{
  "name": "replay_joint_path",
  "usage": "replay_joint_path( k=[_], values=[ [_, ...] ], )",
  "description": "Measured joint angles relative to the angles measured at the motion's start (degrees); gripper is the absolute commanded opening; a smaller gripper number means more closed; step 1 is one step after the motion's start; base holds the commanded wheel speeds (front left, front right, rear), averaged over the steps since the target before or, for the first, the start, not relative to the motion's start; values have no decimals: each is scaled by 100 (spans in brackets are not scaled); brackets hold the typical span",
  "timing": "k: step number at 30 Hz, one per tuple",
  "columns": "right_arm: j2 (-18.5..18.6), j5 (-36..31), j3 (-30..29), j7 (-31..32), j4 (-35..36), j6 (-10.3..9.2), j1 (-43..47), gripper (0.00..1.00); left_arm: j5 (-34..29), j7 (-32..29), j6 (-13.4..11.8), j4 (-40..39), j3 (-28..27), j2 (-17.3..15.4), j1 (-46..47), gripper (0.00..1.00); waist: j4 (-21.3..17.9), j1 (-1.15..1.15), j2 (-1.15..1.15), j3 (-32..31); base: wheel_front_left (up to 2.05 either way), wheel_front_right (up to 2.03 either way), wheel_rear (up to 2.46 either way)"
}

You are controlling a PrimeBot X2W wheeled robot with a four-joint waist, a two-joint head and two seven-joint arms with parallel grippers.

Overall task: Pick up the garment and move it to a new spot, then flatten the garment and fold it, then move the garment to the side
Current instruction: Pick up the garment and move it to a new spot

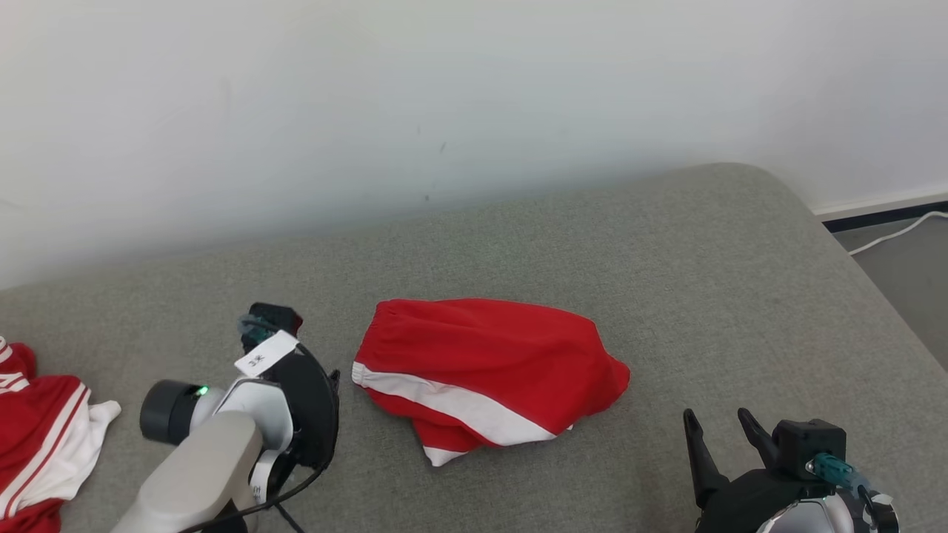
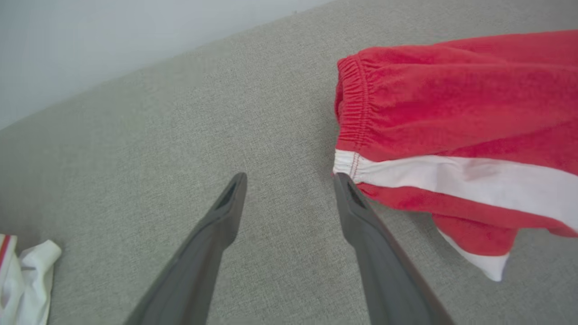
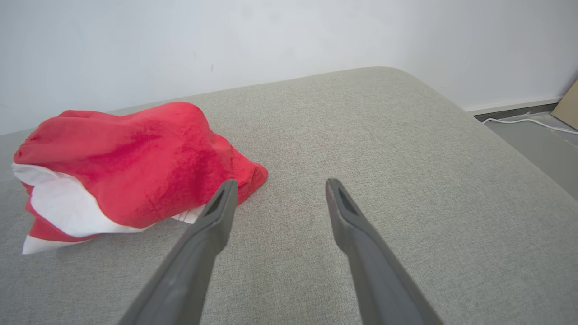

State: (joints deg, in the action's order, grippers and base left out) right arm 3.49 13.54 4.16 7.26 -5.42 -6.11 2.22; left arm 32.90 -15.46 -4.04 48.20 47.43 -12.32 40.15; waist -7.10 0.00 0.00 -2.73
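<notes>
The garment (image 1: 481,355) is a pair of red shorts with a white side stripe, lying folded in a loose bundle on the grey cushioned surface (image 1: 666,259). My left arm (image 1: 222,444) reaches in from the lower left. In the left wrist view my left gripper (image 2: 291,178) is open and empty just left of the garment (image 2: 451,104), its right fingertip close beside the elastic waistband's white stripe. My right gripper (image 1: 716,418) stands open at the lower right, apart from the shorts. In the right wrist view the garment (image 3: 135,158) lies left of that open gripper (image 3: 281,183).
Another red and white piece of clothing (image 1: 37,444) lies at the surface's left edge. A white wall (image 1: 444,111) runs along the back. The surface's rounded right corner drops to a floor with a white cable (image 1: 896,233). Bare grey cushion stretches right of the shorts.
</notes>
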Motion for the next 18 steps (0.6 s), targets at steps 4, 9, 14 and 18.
replay_joint_path(
  k=[4, 9, 14, 18],
  values=[
    [1, -1, 21, 23, 24, 0, 53, 100, 138, -14, 1, -5, -68, 5, -143, 100, -61, 0, 0, 53, 0, 0, 0],
    [7, -2, 64, 38, 43, 7, 75, 100, 185, -14, 1, -63, -107, 21, -248, 100, -171, 0, 0, 143, 0, 0, 0],
    [9, -2, 79, 81, 115, 7, 71, 100, 203, -18, 2, -86, -177, 25, -247, 100, -293, 0, 0, 255, 0, 0, 0],
    [14, -2, 53, 82, 185, 7, 68, 100, 205, -65, 4, -104, -203, -1, -229, 100, -374, 0, 0, 387, 0, 0, 0]
  ],
)
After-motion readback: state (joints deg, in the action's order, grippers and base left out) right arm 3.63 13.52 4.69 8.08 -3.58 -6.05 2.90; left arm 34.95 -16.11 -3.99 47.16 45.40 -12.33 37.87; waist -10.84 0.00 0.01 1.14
